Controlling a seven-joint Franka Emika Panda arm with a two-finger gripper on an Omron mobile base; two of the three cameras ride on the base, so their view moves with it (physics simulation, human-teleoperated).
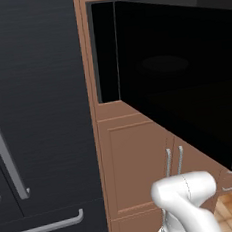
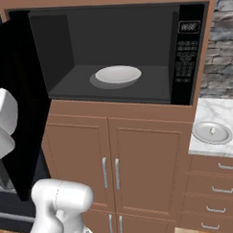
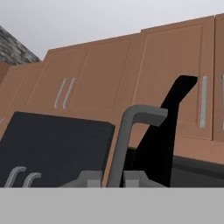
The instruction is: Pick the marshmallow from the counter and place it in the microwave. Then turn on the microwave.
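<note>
White and tiny, the marshmallow (image 2: 212, 131) sits on a grey plate (image 2: 212, 133) on the marble counter (image 2: 224, 111) at the right base view's middle right. Left of it, the black microwave (image 2: 111, 56) stands open. At the hand view's bottom, the gripper (image 3: 112, 178) has its jaws pinching the grey door handle (image 3: 127, 140)

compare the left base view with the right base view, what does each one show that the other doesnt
Left base view alone: the outer face of the microwave door swung open toward the camera.

Right base view alone: the microwave cavity with a round white plate inside, the keypad and display at right, the stone-brick wall, the marble counter with a second plate carrying the tiny white marshmallow, and the drawers.

Both: the open door, part of the black fridge with its grey handles, the brown cabinet doors below with paired grey handles, and the white arm.
</note>
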